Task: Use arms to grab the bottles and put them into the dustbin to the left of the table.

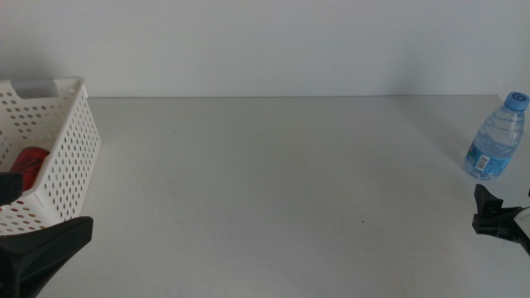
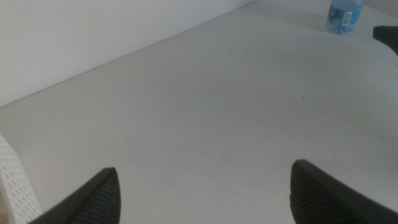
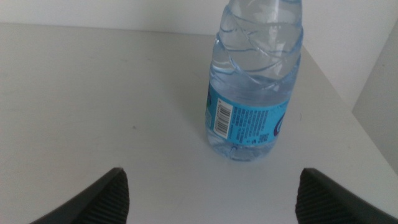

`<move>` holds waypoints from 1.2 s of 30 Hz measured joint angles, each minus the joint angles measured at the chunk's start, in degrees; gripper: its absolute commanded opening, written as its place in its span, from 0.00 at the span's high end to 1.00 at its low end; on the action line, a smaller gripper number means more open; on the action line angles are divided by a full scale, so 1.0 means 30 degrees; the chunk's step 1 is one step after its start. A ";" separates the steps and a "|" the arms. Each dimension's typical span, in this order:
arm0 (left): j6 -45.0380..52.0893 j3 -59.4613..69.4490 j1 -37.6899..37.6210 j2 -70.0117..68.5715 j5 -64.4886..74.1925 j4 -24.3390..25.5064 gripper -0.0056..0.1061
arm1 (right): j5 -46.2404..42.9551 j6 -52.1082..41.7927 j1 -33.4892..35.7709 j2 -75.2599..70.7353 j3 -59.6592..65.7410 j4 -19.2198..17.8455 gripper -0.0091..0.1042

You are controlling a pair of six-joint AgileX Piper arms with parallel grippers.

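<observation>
A small clear water bottle (image 1: 497, 136) with a blue cap stands upright near the table's right edge. My right gripper (image 1: 480, 209) sits just in front of it, a short gap away. Its wrist view shows the water bottle (image 3: 255, 93) ahead of the right gripper (image 3: 211, 199), whose jaws are open and empty. The white perforated dustbin (image 1: 62, 145) stands at the far left with a red can (image 1: 29, 161) lying inside. My left gripper (image 1: 45, 211) hovers beside the dustbin's front corner. In its own wrist view the left gripper (image 2: 205, 199) is open and empty.
The off-white table (image 1: 265, 182) stretches between the dustbin and the bottle. A pale wall runs along the table's far edge. The left wrist view catches the dustbin wall (image 2: 15, 186), the distant water bottle (image 2: 345, 15) and the right gripper (image 2: 387, 34).
</observation>
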 measured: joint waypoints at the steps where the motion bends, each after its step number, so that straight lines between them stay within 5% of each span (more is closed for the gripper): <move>1: 0.0000 0.0000 0.0000 0.0000 0.0000 0.0000 0.11 | 0.0000 0.0000 0.0000 0.0249 -0.0315 0.0000 0.22; 36: 0.0000 0.0006 0.0000 0.0000 0.0000 0.0000 0.11 | 0.0006 -0.1609 0.0000 0.7804 -1.1273 0.2400 0.21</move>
